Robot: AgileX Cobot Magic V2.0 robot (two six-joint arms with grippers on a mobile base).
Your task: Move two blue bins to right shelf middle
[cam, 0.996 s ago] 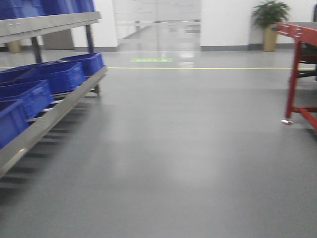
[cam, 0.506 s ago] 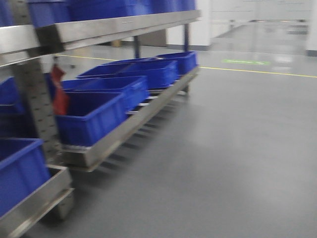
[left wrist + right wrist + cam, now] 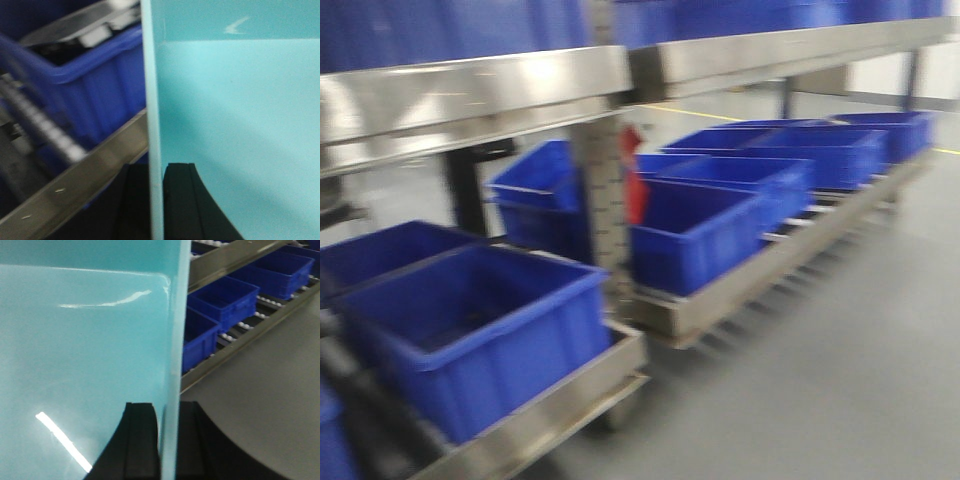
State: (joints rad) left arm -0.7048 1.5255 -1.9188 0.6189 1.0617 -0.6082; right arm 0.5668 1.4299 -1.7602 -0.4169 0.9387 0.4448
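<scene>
A pale cyan-blue bin [image 3: 235, 110] fills the right of the left wrist view. My left gripper [image 3: 156, 170] is shut on its thin wall, one black finger on each side. In the right wrist view a pale cyan-blue bin [image 3: 85, 340] covers the left half, and my right gripper [image 3: 169, 407] is shut on its wall the same way. Whether a second bin is nested inside, I cannot tell. The front view shows neither the bin nor the grippers. It shows a steel rack [image 3: 470, 95]; I cannot tell if this is the right shelf.
Royal blue bins [image 3: 470, 320] [image 3: 700, 235] sit in a row on the rack's low roller level, close in front. A steel upright [image 3: 600, 200] carries a red tag [image 3: 635, 185]. Grey floor [image 3: 840, 380] lies to the right of the rack.
The front view has swung left and closer to the rack. The royal blue bins went from the left edge to filling the view. The red table and plant have gone out of view.
</scene>
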